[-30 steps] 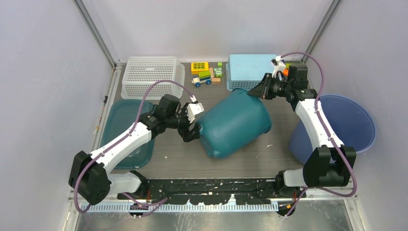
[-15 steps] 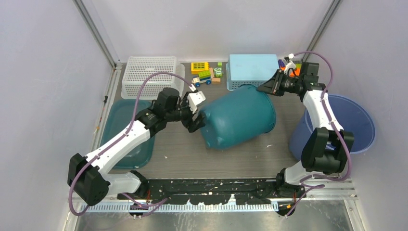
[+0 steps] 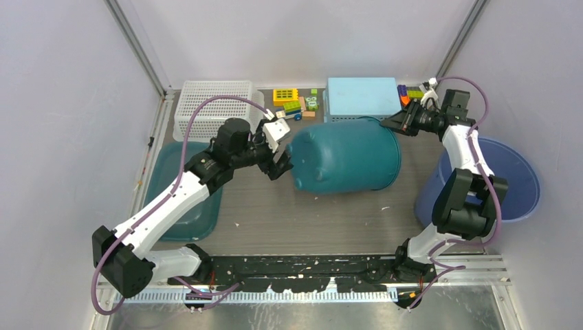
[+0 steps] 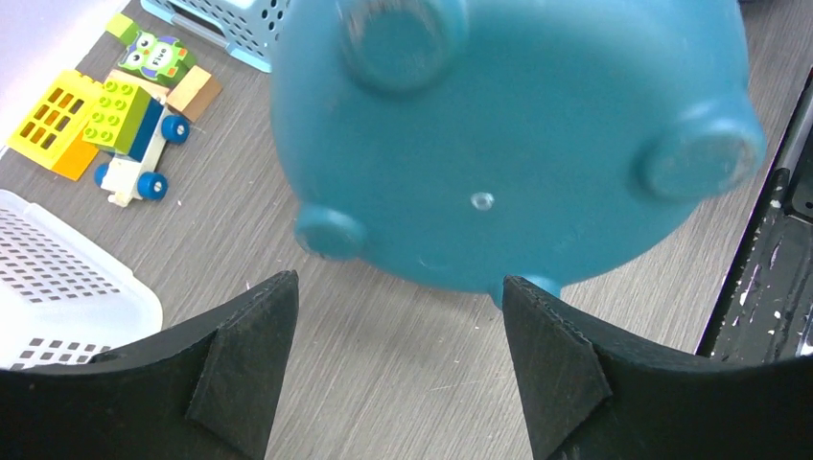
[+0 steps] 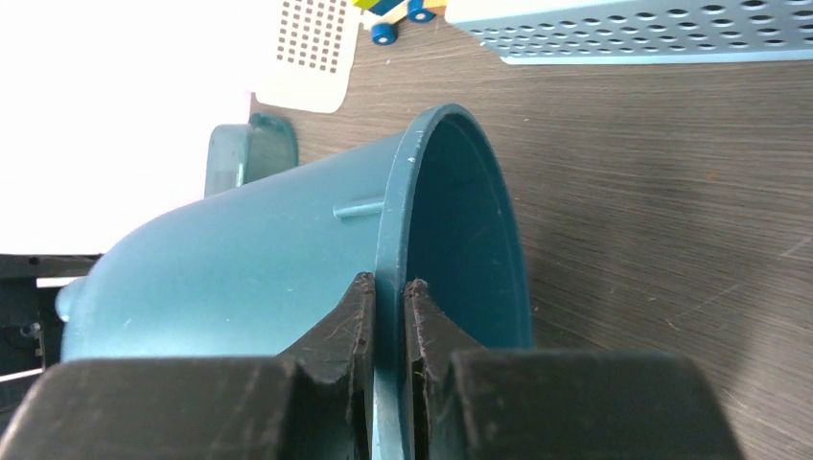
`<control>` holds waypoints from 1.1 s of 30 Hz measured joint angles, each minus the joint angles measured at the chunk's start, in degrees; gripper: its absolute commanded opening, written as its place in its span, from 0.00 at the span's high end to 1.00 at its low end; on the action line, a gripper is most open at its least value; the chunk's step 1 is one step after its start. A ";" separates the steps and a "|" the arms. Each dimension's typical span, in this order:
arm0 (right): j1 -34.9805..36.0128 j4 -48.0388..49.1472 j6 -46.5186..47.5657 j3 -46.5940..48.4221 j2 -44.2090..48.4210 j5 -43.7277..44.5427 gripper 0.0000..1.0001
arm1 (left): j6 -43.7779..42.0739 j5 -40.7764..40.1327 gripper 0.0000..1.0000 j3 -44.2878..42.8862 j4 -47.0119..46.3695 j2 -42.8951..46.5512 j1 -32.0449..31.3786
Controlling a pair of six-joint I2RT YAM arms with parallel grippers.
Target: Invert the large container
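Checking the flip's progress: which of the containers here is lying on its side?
The dark teal bucket in the middle, mouth facing right. The blue bucket at right and the teal tub at left both sit upright, openings up.

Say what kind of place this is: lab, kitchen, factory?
Probably a lab test cell: plain pale walls on metal frame posts, and props only: a large teal container, a white basket, toy blocks on a grey table.

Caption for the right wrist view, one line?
Right gripper pinches the rim of the teal container, which lies tipped on its side.
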State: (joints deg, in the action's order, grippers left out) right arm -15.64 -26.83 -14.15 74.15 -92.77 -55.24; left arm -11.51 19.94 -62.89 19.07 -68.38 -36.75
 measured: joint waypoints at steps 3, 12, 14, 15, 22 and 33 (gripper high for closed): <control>-1.33 0.66 -0.37 -0.33 -0.59 0.50 0.99 | 0.26 -0.28 0.21 0.00 0.07 0.00 0.00; -1.44 -3.52 1.20 -3.15 -2.51 8.17 0.98 | 0.42 -2.25 0.21 -0.02 0.07 0.00 0.00; -1.33 -3.72 1.57 -3.19 -2.45 8.50 0.98 | 0.39 -2.45 0.21 -0.02 0.07 0.00 0.00; -1.27 -3.67 1.75 -3.19 -2.45 8.66 0.98 | 0.39 -2.47 0.21 -0.02 0.09 0.00 0.00; 1.33 -3.61 1.77 -3.56 -2.36 9.70 0.98 | -0.02 -1.01 0.20 -1.95 2.49 -0.28 0.00; 8.07 -0.48 1.81 -3.52 -2.36 13.38 0.99 | -0.42 3.91 0.20 -4.39 3.74 -0.61 0.07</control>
State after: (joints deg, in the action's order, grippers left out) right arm -7.57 -27.31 -12.34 70.63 -95.13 -41.87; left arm -11.92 23.86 -67.29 22.81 -68.99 -36.69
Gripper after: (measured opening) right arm 0.164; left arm 0.797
